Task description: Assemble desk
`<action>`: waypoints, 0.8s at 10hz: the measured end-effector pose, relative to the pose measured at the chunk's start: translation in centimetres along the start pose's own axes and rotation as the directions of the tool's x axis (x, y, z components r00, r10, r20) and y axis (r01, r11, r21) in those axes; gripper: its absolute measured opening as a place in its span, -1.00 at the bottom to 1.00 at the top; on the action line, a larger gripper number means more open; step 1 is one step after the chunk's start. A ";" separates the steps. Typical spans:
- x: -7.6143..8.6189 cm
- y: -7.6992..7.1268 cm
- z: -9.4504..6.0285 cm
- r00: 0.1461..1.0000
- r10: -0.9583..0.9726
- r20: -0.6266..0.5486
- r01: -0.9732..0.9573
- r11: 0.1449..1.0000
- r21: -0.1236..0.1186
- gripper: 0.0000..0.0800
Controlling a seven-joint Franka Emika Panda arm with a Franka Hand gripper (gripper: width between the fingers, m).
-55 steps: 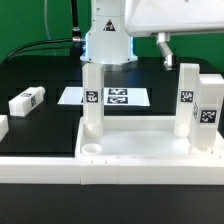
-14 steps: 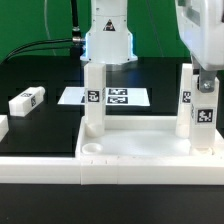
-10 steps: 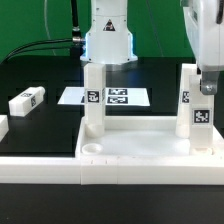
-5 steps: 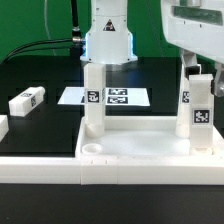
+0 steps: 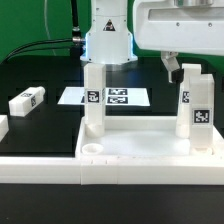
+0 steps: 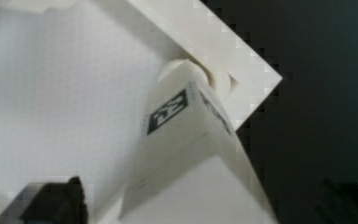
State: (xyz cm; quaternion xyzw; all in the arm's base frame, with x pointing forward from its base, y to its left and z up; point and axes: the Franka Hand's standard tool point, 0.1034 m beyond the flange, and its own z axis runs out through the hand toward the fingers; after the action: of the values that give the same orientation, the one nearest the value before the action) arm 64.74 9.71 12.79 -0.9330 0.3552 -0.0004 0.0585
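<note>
Claw (image 5: 184, 66) w/ jaws wide apart & empty, just above upright leg (image 5: 203, 112) at ext. view's rt of tabletop (image 5: 140, 152)

marker board (image 5: 138, 97), blk table (image 5: 45, 128), green bkgd (image 5: 25, 20)

White plastic rimmed tabletop slab (image 5: 140, 150); its white square post legs (image 5: 93, 112) carry black-and-white square tags (image 5: 200, 114). Beyond the slab, thin white marker board (image 5: 70, 98) with black tags, on black table (image 5: 40, 130).

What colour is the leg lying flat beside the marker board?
White leg with black-and-white tag; best in the exterior view.
</note>
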 end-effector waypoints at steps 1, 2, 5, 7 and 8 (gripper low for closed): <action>0.1 -0.1 0.2 0.994 -0.109 -0.006 0.109 0.994 0.002 0.62; 0.1 0.0 0.3 0.983 -0.183 -0.006 0.183 0.983 0.001 0.62; 0.1 0.0 0.4 0.926 -0.379 -0.006 0.379 0.926 -0.004 0.62; 0.0 0.0 0.4 0.904 -0.427 -0.007 0.427 0.904 -0.012 0.29; 0.0 0.0 0.4 0.905 -0.425 -0.007 0.425 0.905 -0.012 -0.06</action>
State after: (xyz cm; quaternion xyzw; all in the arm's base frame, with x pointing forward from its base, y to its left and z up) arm 64.78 9.71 12.35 -0.9882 0.1438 -0.0154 0.0504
